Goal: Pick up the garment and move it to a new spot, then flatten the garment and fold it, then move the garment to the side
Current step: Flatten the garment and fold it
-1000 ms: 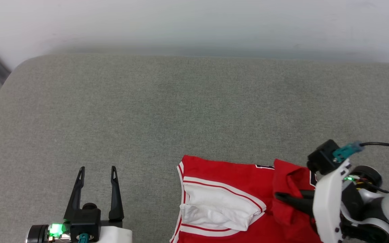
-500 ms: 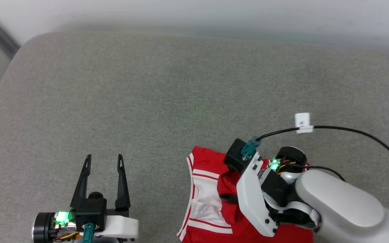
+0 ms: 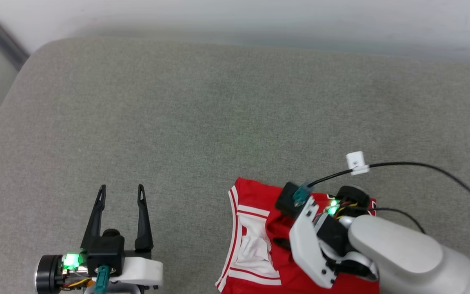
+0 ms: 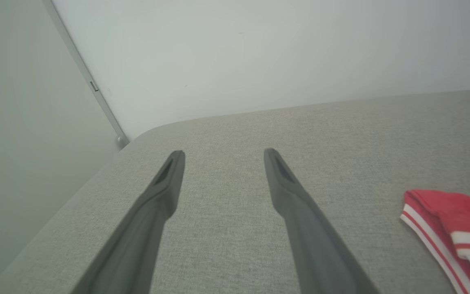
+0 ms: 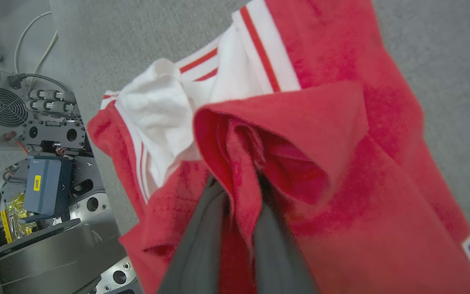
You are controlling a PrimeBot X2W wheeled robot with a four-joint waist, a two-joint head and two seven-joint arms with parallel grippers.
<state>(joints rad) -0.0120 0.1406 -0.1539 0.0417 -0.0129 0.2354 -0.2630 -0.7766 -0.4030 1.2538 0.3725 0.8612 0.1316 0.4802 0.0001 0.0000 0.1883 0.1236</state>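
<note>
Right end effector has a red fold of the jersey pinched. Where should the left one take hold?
Probably the striped edge of the garment, coming low from the robot's left: that hem lies flat on the cushion, uncovered, facing the open left end effector.

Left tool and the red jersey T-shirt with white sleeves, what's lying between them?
The stretch is bare: just grey woven cushion between the left tool and the red jersey T-shirt, clear in the head view.
</note>
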